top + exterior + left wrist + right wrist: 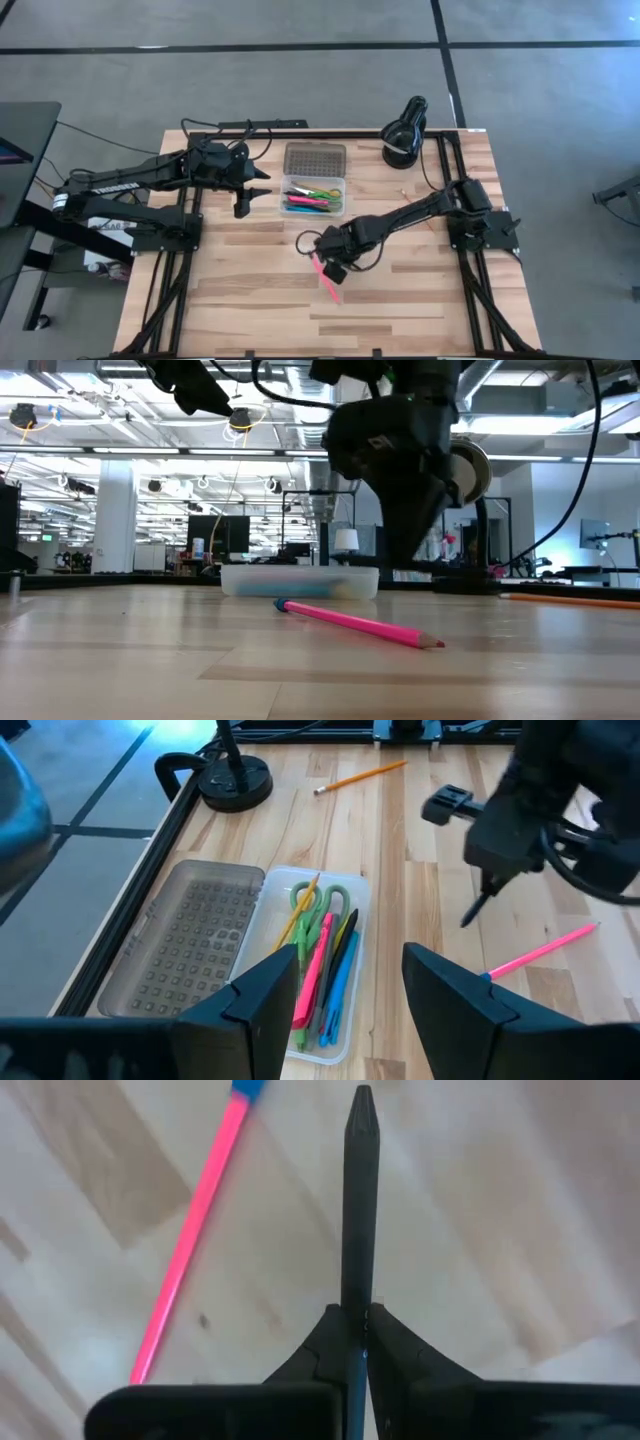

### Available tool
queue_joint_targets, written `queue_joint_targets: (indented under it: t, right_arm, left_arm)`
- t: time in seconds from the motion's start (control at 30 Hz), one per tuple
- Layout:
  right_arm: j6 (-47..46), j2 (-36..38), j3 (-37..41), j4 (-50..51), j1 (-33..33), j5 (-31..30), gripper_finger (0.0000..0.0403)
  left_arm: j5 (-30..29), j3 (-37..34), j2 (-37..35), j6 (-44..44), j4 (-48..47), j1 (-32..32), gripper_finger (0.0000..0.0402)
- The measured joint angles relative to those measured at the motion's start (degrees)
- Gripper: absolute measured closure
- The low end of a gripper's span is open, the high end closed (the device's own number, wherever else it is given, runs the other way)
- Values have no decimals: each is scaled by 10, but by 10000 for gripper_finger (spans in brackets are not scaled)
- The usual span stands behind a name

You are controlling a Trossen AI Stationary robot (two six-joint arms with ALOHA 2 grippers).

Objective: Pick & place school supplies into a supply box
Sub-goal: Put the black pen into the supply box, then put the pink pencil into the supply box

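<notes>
Right gripper (360, 1342): jaws clamped shut on a thin black pen (360, 1200), which sticks out straight ahead of the fingertips. It hangs above the table, clear of the boards. Pink pencil (327, 277) with a blue end lies flat on the wood just beside and below this gripper, not held.

Left gripper (340, 982): fingers spread wide, empty, hovering beside the supply box (352, 890). The clear box holds green-handled scissors (318, 903) and several pens; its grey dotted lid (185, 950) lies touching alongside.

Risks, as judged:
- Pen is pinched partway along; a quick swing could pivot or slip it.
- Left gripper sits beside the box, so the right arm's approach may collide.
- Protruding tip may catch the box wall if lowered too shallow.
- Orange pencil (360, 777) near the black lamp base (235, 782) is also outstanding.
</notes>
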State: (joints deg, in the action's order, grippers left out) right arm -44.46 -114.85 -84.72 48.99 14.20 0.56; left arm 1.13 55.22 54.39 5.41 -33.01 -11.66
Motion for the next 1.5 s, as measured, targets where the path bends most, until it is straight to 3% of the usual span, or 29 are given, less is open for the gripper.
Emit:
queue_joint_targets:
  t: [0.17,0.33,0.6,0.87,1.37,1.5]
  right_arm:
    - [23,39,-6,0,-20,-29,400]
    - [103,61,-7,-10,-75,-71,400]
    - [261,56,-7,-93,-189,-66,400]
    - [353,52,-7,-136,-240,-62,390]
    - [348,29,-7,-171,-259,-32,307]
    - [320,46,-7,-159,-258,-33,288]
  left_arm:
    - [0,0,0,0,0,0,224]
    - [0,0,0,-1,4,0,224]
    - [0,0,0,-26,11,0,224]
    - [-1,0,0,-47,10,0,224]
    - [-4,0,0,-55,10,0,224]
    - [33,0,1,-47,-4,3,224]
